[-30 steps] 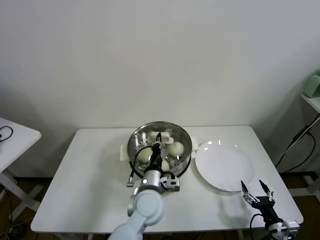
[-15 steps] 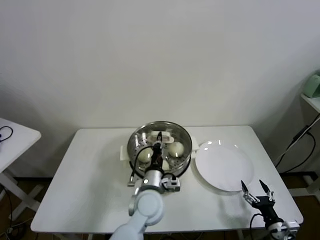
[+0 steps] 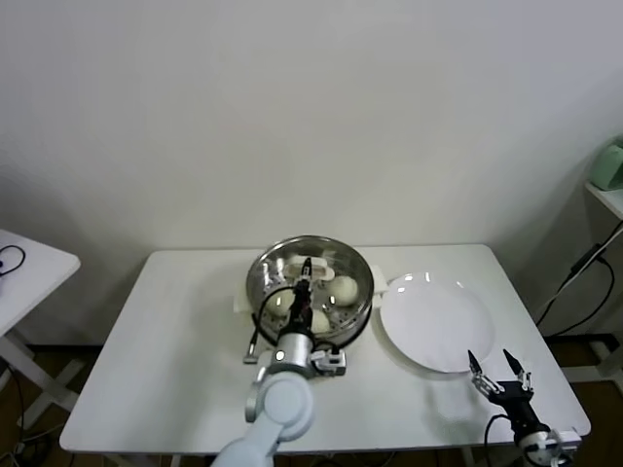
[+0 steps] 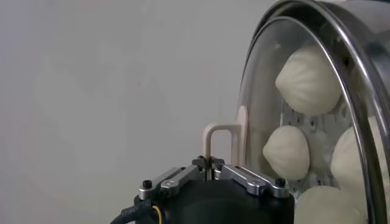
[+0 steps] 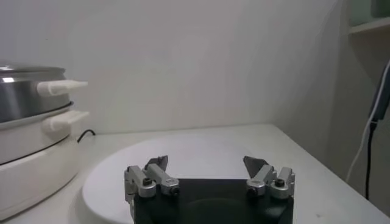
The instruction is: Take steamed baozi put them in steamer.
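The left gripper (image 3: pixel 308 265) is hanging over the steamer (image 3: pixel 311 289) with its jaws closed on nothing. The buns (image 3: pixel 343 288) are sitting inside. The right gripper (image 3: pixel 495 368) is waiting near the plate (image 3: pixel 433 321), jaws wide apart.

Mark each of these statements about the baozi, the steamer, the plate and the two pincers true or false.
1. Baozi lie inside the steamer. True.
2. The white plate holds two baozi. False: it is bare.
3. The left pincer is shut over the steamer. True.
4. The right pincer grips a baozi. False: it is open and holds nothing, near the table's front edge.
5. The plate lies on the steamer's left. False: on its right.
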`<state>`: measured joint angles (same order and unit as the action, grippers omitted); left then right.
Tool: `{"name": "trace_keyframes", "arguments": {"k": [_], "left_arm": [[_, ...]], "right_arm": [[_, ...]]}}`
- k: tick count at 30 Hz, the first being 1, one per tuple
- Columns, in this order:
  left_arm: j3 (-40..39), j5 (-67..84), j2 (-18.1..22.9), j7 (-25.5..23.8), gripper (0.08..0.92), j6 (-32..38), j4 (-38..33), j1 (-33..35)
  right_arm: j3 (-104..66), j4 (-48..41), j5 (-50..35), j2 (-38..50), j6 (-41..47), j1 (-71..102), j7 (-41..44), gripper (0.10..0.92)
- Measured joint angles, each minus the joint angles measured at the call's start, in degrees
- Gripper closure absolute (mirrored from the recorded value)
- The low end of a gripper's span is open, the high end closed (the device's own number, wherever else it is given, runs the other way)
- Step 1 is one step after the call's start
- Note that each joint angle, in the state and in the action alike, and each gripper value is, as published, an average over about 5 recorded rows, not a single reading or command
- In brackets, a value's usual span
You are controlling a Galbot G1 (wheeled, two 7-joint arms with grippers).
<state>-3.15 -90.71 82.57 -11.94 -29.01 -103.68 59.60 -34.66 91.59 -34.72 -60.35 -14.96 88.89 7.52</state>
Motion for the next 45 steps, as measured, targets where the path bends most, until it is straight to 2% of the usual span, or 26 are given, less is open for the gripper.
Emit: {"name": "trace_keyframes", "arguments": {"k": [45], "left_arm": [[-0.6,2.15,-0.12,0.53,0.853,-0.01,0.15,-0.07]], "right_arm": [[0.08,0.16,0.25,-0.46,-0.13,0.01,0.5,0.203]]}}
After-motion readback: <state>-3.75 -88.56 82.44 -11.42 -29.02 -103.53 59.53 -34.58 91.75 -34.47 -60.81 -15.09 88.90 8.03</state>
